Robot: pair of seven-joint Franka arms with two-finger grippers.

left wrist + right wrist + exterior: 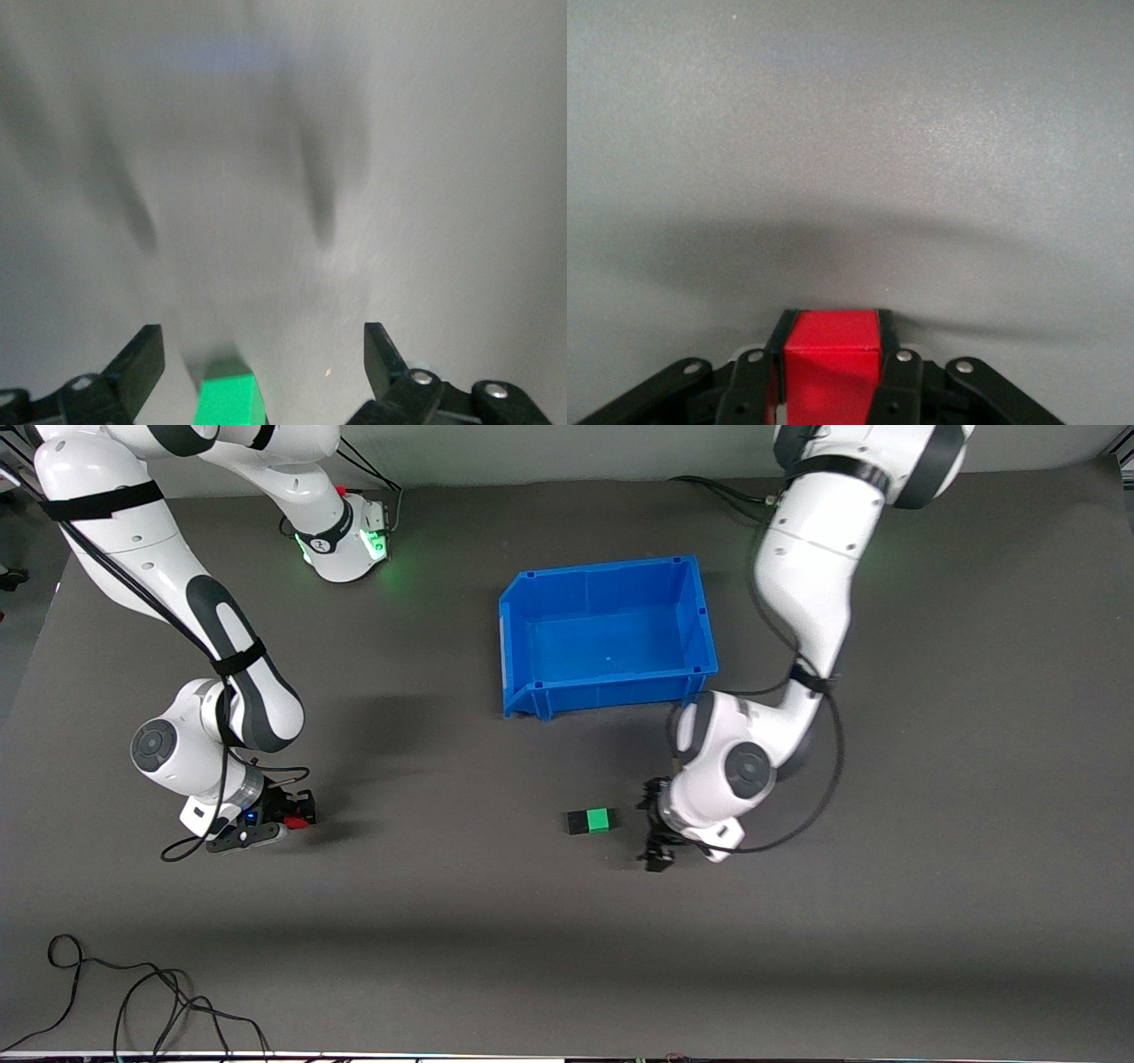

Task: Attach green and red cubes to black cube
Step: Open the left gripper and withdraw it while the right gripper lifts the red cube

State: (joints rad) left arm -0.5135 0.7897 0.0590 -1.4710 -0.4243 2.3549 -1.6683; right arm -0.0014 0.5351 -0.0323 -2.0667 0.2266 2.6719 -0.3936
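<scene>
**Tools at work: one holds red, one has let go of green**

Left tool (657,834) hangs low over the table (886,921), just beside the green cube (601,819). Its two fingers (142,363) stand wide apart, and nothing is between them but bare table and a corner of the green cube (229,400). The left arm comes down from its base at the top of the front view. It bends at the elbow beside the blue bin (611,633), and its round white wrist tips the tool down toward the table.

Green cube and black cube (578,822) sit on the table, touching side by side. The green one is on the side toward the left arm's end of the table. Both are nearer to the front camera than the blue bin.

Right tool (288,819) is low over the table, toward the right arm's end, well apart from the two joined cubes. Its fingers (888,354) are pressed against both sides of the red cube (831,367), so it holds that cube. The right arm reaches down in a long bend, and its wrist curls under so the tool points at the table.

Some black cables (133,992) lie on the table edge nearest the front camera.
</scene>
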